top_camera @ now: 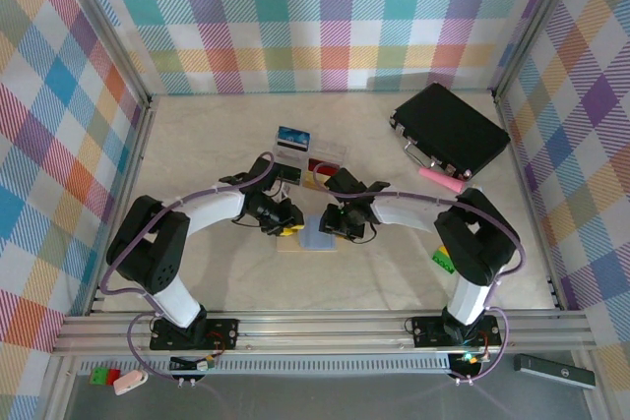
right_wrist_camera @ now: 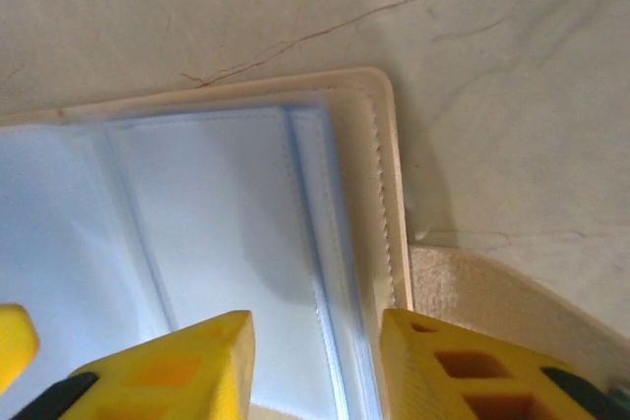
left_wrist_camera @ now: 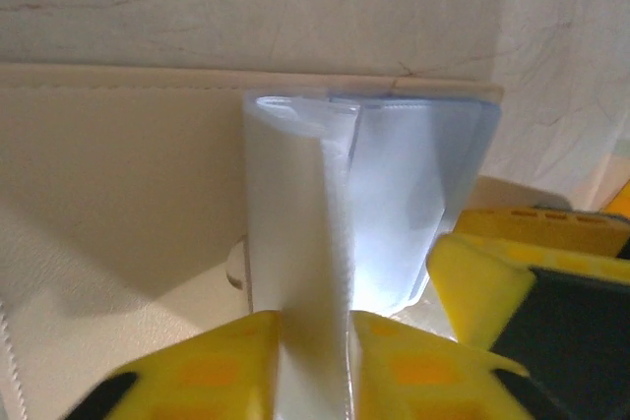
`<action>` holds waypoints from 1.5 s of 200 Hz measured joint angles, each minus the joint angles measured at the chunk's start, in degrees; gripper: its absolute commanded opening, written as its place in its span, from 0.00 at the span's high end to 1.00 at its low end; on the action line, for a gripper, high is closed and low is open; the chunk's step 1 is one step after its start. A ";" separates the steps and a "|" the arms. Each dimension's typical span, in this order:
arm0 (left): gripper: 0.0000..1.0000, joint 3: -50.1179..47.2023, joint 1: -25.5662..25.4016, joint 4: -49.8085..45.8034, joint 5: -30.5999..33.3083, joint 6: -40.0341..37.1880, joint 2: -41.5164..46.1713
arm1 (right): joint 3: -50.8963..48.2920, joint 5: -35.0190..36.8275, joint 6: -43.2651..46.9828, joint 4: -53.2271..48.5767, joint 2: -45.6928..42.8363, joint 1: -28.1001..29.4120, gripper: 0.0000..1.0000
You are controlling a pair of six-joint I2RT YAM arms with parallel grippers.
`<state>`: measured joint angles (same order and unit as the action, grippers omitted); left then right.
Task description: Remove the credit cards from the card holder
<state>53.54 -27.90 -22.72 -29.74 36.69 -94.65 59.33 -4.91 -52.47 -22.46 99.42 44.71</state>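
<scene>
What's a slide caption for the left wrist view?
Left gripper opening around an upright translucent sleeve of the open card holder.

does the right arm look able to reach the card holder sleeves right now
Likely yes: the right hand hangs open just above the card holder, straddling its stitched edge, with nothing between. The left hand opens around one upright sleeve beside it.

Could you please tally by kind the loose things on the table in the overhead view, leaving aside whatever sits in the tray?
Pale blue soft bifold card holder: 1
Large black rectangular case: 1
Clear plastic compartmented tray: 1
Pink tube-shaped item: 1
Small green-and-yellow block: 1
Total: 5
</scene>
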 measured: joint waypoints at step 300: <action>0.00 -30.01 18.97 35.06 62.64 -31.91 34.38 | -39.26 30.38 45.94 39.93 -34.82 -37.00 0.01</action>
<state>23.53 -8.93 12.34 32.91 4.78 -60.27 20.08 25.47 -6.52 17.47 64.60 7.70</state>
